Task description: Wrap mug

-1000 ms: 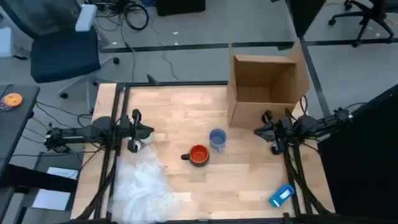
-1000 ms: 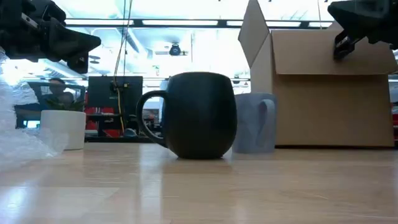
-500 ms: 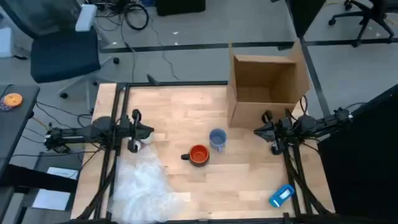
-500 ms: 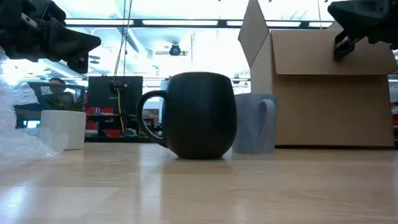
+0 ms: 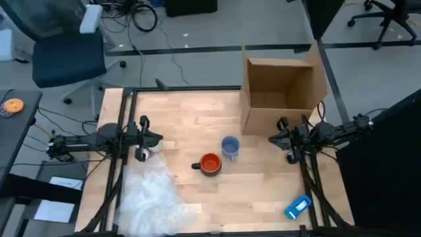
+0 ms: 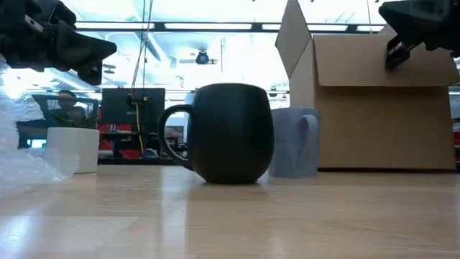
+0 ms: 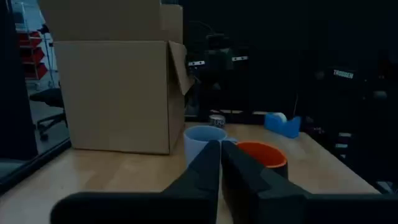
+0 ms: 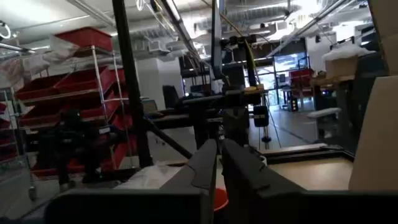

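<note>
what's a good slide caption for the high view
Orange mug and blue mug mid-table, bubble wrap and open cardboard box nearby, both arms waiting at the sides.

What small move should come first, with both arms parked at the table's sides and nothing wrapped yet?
Probably open the left gripper and lower it toward the bubble wrap. Its fingers are shut on nothing, the wrap lies just in front of it, and the orange mug stands bare mid-table. The right gripper, also shut, waits by the cardboard box.

Robotics lab or workshop, likely: red-bin shelving (image 8: 46, 109), exposed ceiling ducts (image 8: 186, 28), office chair (image 5: 62, 52), floor cables (image 5: 141, 16), monitor (image 6: 131, 108) behind wooden table (image 5: 191, 125).
</note>
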`<state>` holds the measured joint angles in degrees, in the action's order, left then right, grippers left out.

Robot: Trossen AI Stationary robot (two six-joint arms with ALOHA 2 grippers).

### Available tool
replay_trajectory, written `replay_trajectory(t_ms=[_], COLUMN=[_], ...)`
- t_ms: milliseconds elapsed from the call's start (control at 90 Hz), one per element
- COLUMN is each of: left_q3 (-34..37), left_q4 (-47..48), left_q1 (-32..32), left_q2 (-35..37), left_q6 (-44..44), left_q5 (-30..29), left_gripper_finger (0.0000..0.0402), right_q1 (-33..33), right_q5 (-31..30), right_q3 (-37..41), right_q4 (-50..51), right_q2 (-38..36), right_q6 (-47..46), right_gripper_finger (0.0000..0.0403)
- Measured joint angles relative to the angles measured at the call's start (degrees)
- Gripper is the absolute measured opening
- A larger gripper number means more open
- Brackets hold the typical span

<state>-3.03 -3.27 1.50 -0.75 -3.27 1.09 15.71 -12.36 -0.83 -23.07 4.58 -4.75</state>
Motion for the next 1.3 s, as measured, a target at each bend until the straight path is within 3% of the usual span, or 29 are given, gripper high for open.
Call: replay_trajectory(t_ms=[967, 1189, 1300], left_q3=[0.00, 0.02, 0.02], left_q4=[-0.88, -9.63, -16.33], left_q1=[0.01, -0.05, -0.05], left_q2=[-0.01, 0.00, 0.02], left_q6=[-0.26, -21.38, -25.84], left_q5=[0.01, 0.75, 0.04], left_gripper_finger=[0.0000, 0.0000, 0.0000], right_q1=[0.00, 0.02, 0.02], right_q5=[0.00, 0.00, 0.00], right_q3=[0.01, 0.01, -0.01], right_q4=[0.00, -0.24, -0.28], right_q2=[0.00, 0.00, 0.00], right_q6=[0.00, -0.03, -0.07], right_gripper_finger=[0.0002, 0.0002, 0.0002])
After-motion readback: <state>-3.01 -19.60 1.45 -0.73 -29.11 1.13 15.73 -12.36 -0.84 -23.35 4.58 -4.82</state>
